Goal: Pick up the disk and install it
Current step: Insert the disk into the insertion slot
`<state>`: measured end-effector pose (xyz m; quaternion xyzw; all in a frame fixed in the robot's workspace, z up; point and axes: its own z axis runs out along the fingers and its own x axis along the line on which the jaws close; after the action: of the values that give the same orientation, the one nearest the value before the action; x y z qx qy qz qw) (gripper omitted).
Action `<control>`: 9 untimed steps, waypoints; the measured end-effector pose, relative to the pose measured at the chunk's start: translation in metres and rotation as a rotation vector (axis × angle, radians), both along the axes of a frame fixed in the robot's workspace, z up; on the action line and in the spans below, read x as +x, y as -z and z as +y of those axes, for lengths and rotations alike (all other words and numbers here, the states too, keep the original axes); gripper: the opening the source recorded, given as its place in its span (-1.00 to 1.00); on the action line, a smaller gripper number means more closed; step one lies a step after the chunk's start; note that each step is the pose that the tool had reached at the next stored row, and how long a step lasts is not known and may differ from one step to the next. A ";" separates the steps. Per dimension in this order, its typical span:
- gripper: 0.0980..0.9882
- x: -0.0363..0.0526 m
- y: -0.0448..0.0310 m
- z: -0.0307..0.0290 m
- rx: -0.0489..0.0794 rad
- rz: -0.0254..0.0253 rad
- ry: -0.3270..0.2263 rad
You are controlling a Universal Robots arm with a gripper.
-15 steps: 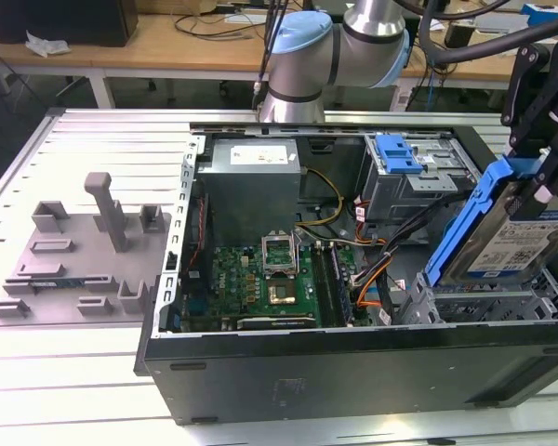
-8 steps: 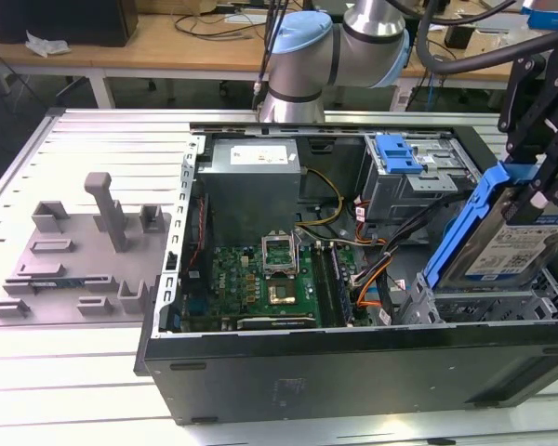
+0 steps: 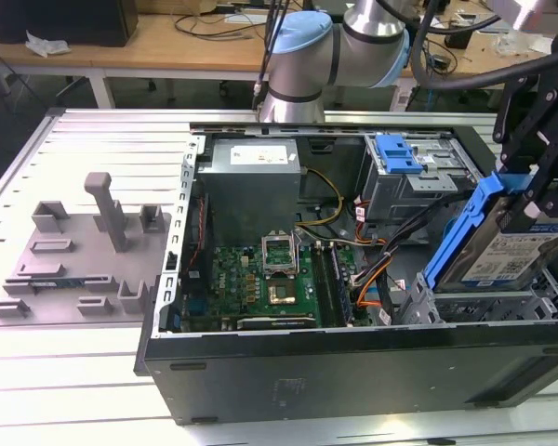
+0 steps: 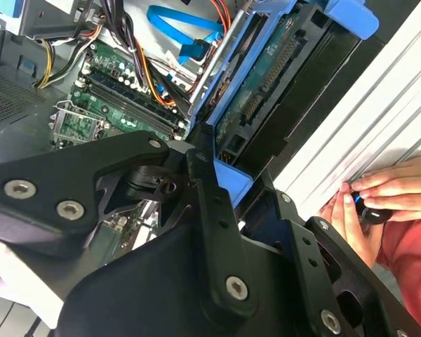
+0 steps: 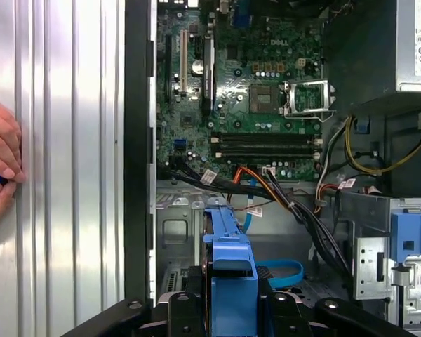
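Observation:
The disk (image 3: 510, 253), silver-grey with a white-and-blue label and a blue carrier frame (image 3: 463, 228), hangs tilted over the metal drive cage (image 3: 488, 302) at the exterior view's right end of the open computer case (image 3: 260, 372). Its lower end sits at the cage's top. My gripper (image 3: 532, 195) is shut on the disk's raised end. The second wrist view looks past the black fingers (image 4: 209, 210) at the disk's green circuit side (image 4: 266, 77) and blue frame (image 4: 233, 181). In the first wrist view the blue frame (image 5: 231, 261) sits between the gripper's (image 5: 231, 312) black parts.
Bundled cables (image 3: 372, 255) and the motherboard (image 3: 270, 279) lie beside the cage. A blue tab (image 3: 396, 153) sits on the upper bay. A grey fixture plate (image 3: 84, 260) with a post lies at the exterior view's left. A person's hands (image 4: 379, 203) rest on the ribbed table beside the case.

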<state>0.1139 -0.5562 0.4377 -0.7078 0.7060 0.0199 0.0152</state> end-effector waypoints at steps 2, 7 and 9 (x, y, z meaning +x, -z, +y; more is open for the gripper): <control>-0.40 0.0000 0.0062 -0.0002 0.000 0.0000 0.000; -0.40 0.0000 0.0172 -0.0008 0.000 0.0000 0.000; -0.40 0.0000 0.0198 -0.0010 0.000 0.0000 0.000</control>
<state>0.1138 -0.5572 0.4179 -0.7078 0.7060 0.0199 0.0152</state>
